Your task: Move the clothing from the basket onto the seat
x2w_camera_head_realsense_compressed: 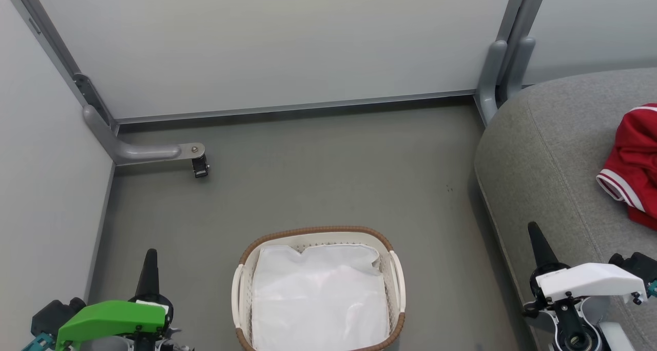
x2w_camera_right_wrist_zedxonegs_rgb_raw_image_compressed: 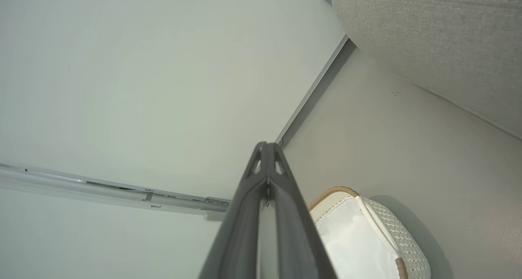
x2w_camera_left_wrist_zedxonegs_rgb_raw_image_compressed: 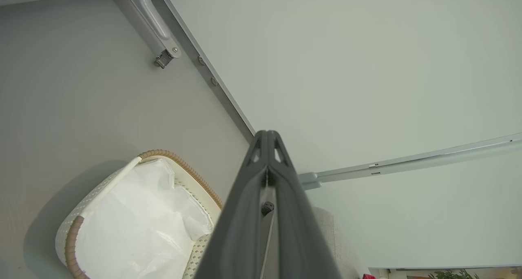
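The white perforated basket (x2w_camera_head_realsense_compressed: 395, 274) with its brown woven rim stands on the floor at bottom centre; inside it I see the white liner (x2w_camera_head_realsense_compressed: 318, 294). A red jersey with white stripes (x2w_camera_head_realsense_compressed: 634, 163) lies on the grey seat (x2w_camera_head_realsense_compressed: 544, 151) at the right edge. My left gripper (x2w_camera_head_realsense_compressed: 150, 258) is shut and empty at the lower left, left of the basket (x2w_camera_left_wrist_zedxonegs_rgb_raw_image_compressed: 102, 189). My right gripper (x2w_camera_head_realsense_compressed: 535, 238) is shut and empty at the lower right, over the seat's front edge. In each wrist view the gripper (x2w_camera_left_wrist_zedxonegs_rgb_raw_image_compressed: 267, 137) (x2w_camera_right_wrist_zedxonegs_rgb_raw_image_compressed: 267, 147) has its fingers pressed together beside the basket (x2w_camera_right_wrist_zedxonegs_rgb_raw_image_compressed: 403, 238).
Pale partition walls (x2w_camera_head_realsense_compressed: 267, 38) close the space at the back and left. A grey bracket foot with a small caster (x2w_camera_head_realsense_compressed: 200, 165) juts onto the floor at left. A grey post (x2w_camera_head_realsense_compressed: 505, 69) stands by the seat's far corner. Open grey floor (x2w_camera_head_realsense_compressed: 328, 171) lies beyond the basket.
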You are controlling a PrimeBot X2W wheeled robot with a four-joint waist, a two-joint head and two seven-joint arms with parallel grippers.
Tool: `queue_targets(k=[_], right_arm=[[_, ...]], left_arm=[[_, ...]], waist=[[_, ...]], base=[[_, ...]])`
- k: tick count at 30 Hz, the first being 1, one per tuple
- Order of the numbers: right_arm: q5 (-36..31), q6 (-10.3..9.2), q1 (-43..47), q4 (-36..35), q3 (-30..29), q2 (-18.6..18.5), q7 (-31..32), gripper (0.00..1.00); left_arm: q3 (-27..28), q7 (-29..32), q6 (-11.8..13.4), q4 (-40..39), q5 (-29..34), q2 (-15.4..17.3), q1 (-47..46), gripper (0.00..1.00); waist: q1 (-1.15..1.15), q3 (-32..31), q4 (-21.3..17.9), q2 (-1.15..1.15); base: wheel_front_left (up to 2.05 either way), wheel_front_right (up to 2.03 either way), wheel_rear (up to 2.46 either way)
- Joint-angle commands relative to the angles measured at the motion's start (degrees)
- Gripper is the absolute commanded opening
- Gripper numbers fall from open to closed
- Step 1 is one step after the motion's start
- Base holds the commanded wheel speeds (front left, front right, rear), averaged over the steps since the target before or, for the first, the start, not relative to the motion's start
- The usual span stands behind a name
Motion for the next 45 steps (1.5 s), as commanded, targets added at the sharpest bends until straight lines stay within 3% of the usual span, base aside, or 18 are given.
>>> queue_targets(k=[1, 16, 45], right_arm=[[1.64, -0.03, 0.02, -0.85, -0.27, -0.34, 0.46, 0.00], [11.84, -0.04, 0.27, -2.30, -1.16, -0.43, 3.04, 0.00], [24.61, -0.05, 0.70, -4.04, -2.20, -0.55, 6.29, 0.00]], left_arm=[[0.35, 0.36, -0.43, -0.60, -1.56, 0.31, -1.64, 0.00], [1.77, 2.96, -1.10, -1.68, -10.68, 0.36, -2.44, 0.00], [3.48, 6.18, -1.97, -3.02, -22.30, 0.44, -3.42, 0.00]], waist=[[0.00, -0.02, -0.01, 0.00], [0.00, -0.31, -0.14, 0.00], [0.00, -0.75, -0.35, 0.00]], base=[[0.00, 0.00, 0.00], [0.00, 0.00, 0.00], [0.00, 0.00, 0.00]])
